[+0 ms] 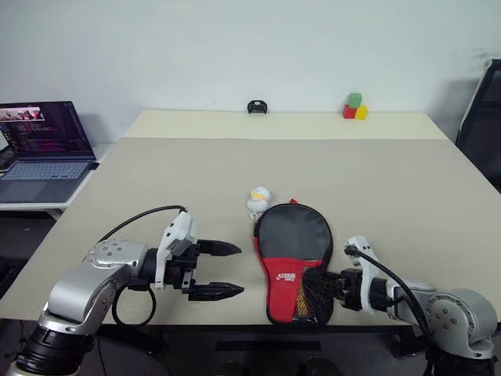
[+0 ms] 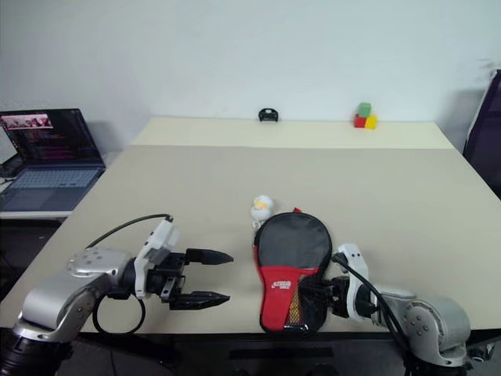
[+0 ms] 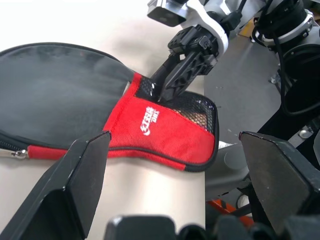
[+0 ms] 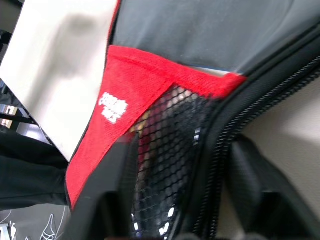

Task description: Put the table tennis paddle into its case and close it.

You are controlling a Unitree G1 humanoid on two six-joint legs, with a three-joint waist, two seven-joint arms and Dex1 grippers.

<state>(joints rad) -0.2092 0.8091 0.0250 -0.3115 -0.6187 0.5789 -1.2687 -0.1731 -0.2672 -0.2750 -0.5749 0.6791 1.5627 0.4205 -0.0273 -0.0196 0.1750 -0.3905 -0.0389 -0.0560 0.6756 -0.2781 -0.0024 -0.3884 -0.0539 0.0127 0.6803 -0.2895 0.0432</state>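
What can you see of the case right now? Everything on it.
The case is a paddle-shaped fabric pouch lying flat near the front edge of the table, round black end away from the robot, red lower part with a white logo and a black mesh pocket toward it. A zipper runs along its edge, with a pull showing in the left wrist view. The right gripper is at the mesh pocket's edge, fingers apart. A small white toy sits just beyond the round end.
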